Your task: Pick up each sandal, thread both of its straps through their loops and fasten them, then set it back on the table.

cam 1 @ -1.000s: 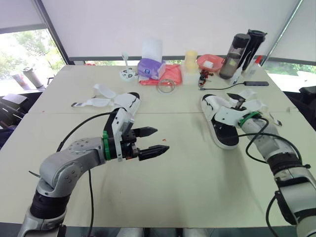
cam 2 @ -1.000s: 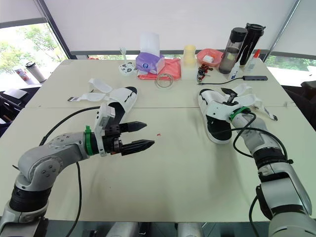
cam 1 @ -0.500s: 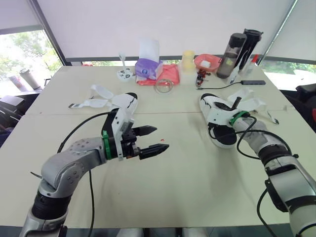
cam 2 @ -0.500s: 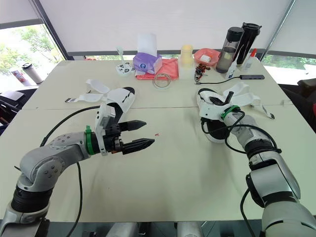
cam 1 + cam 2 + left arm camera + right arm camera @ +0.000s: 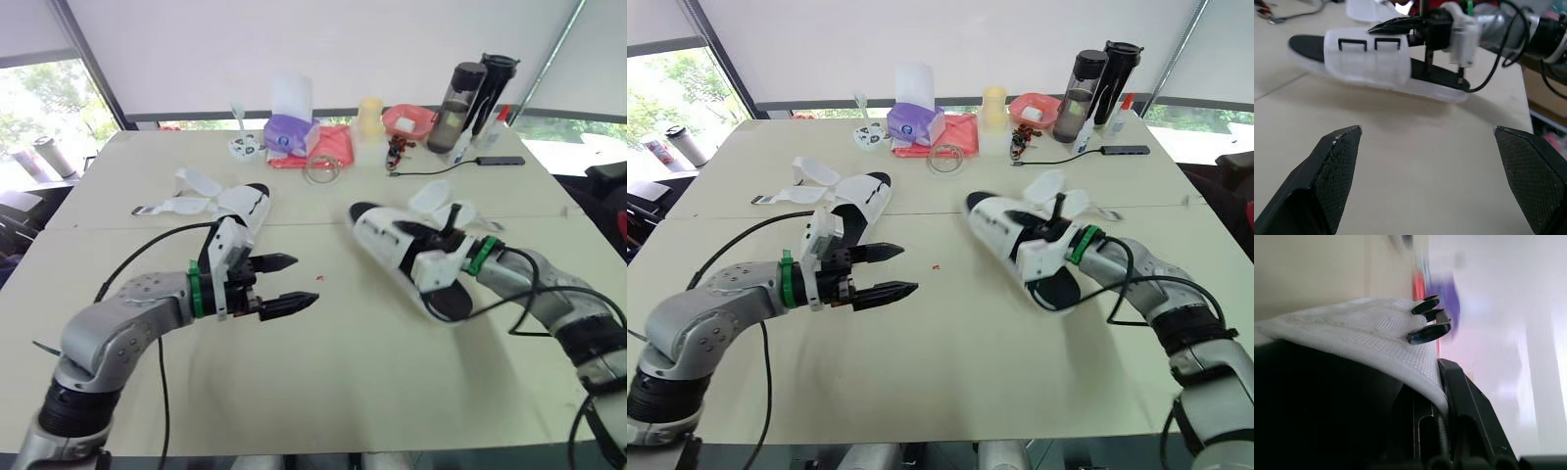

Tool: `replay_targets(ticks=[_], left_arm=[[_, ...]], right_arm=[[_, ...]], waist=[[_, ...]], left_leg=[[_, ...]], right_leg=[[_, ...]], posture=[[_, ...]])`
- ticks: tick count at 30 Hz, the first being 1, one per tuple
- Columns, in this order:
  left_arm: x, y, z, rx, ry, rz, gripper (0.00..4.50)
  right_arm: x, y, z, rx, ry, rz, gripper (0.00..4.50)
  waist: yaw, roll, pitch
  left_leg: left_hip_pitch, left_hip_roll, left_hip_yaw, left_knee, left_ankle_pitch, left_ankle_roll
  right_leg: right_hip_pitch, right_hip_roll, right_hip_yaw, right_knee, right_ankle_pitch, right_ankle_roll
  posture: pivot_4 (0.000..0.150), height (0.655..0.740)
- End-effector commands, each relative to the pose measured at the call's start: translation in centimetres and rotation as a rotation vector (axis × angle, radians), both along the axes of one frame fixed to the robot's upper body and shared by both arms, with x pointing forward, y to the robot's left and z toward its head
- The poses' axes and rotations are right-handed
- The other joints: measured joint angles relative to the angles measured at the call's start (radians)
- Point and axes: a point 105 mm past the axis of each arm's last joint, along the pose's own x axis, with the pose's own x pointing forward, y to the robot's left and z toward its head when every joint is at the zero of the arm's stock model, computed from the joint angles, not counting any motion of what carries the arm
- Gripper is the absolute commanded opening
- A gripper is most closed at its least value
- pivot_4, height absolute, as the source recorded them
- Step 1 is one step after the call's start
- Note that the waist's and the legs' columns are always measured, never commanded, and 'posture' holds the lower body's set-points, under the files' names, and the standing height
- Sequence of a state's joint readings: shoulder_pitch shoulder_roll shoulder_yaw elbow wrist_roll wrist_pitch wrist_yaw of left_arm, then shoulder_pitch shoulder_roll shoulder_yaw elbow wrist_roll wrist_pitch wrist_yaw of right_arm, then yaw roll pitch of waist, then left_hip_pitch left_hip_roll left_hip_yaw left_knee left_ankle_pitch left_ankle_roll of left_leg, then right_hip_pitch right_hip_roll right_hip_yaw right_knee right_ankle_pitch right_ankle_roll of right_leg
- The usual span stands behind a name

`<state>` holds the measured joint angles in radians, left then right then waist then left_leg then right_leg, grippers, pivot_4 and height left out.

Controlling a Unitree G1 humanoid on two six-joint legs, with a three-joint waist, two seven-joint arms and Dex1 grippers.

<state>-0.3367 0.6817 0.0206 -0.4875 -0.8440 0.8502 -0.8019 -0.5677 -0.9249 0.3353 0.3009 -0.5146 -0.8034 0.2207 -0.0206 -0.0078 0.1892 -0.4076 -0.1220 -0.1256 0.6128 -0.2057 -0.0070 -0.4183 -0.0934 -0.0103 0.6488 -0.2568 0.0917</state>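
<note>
Near the table's middle, one white sandal with a black footbed [image 5: 397, 245] hangs tilted, its toe end off the surface. My right gripper [image 5: 448, 231] is shut on its white upper, beside the two black loops [image 5: 1371, 45]. In the right wrist view, white mesh [image 5: 1352, 333] is pinched between my fingers and the loops [image 5: 1427, 323] stick out past it. The sandal's loose straps [image 5: 436, 199] trail behind. The other sandal [image 5: 240, 204] lies flat at the left with its straps spread out. Just in front of it, my left gripper [image 5: 291, 284] hovers open and holds nothing.
Along the far edge stand a purple tissue box [image 5: 287, 132], a red cloth [image 5: 328, 147], a yellow cup [image 5: 369, 116], a red bowl [image 5: 409, 119] and two dark bottles [image 5: 465, 93]. A black cable [image 5: 441, 168] runs behind the held sandal. A red speck [image 5: 315, 277] lies mid-table.
My right gripper has shut on the right-hand sandal and carried it left, toward the table's middle and my left gripper. The left gripper stays open, roughly in place.
</note>
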Motion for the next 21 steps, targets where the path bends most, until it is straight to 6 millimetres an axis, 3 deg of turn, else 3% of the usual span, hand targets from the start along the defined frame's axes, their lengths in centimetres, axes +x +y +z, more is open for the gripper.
replay_targets(ticks=[1, 6, 12, 21], left_arm=[[-2.1, -0.1, 1.2, 0.019, -0.009, -0.125, 4.50], [-3.6, 0.5, 1.7, 0.050, 0.036, -0.211, 4.50], [-4.4, 1.0, 2.1, 0.066, 0.061, -0.243, 4.50], [-4.9, 1.0, 1.6, 0.078, 0.073, -0.235, 4.50]], right_arm=[[-3.6, 2.6, 2.0, -0.029, -0.062, 0.223, 0.03], [-5.9, 3.5, 0.5, -0.139, -0.063, 0.397, 0.03], [-6.6, 2.6, -1.8, -0.233, -0.036, 0.510, 0.03], [-6.8, 2.7, -3.2, -0.260, -0.023, 0.614, 0.03]], waist=[[0.003, 0.000, 0.000], [0.008, 0.000, 0.000], [0.008, -0.001, 0.000], [0.005, -0.001, 0.000]], left_leg=[[0.000, 0.000, 0.000, 0.000, 0.000, 0.000], [0.001, 0.000, 0.000, 0.002, 0.000, 0.001], [0.001, 0.000, 0.001, 0.002, 0.000, 0.001], [0.002, 0.005, 0.008, 0.001, 0.000, 0.000]], right_leg=[[0.000, 0.000, 0.001, 0.000, 0.000, 0.000], [0.002, 0.001, 0.001, 0.000, -0.002, -0.004], [0.002, 0.001, 0.002, 0.001, -0.002, -0.005], [-0.001, 0.006, 0.007, 0.002, -0.001, -0.007]], posture=[[0.150, 0.7400], [0.150, 0.7400], [0.150, 0.7400], [0.150, 0.7400]])
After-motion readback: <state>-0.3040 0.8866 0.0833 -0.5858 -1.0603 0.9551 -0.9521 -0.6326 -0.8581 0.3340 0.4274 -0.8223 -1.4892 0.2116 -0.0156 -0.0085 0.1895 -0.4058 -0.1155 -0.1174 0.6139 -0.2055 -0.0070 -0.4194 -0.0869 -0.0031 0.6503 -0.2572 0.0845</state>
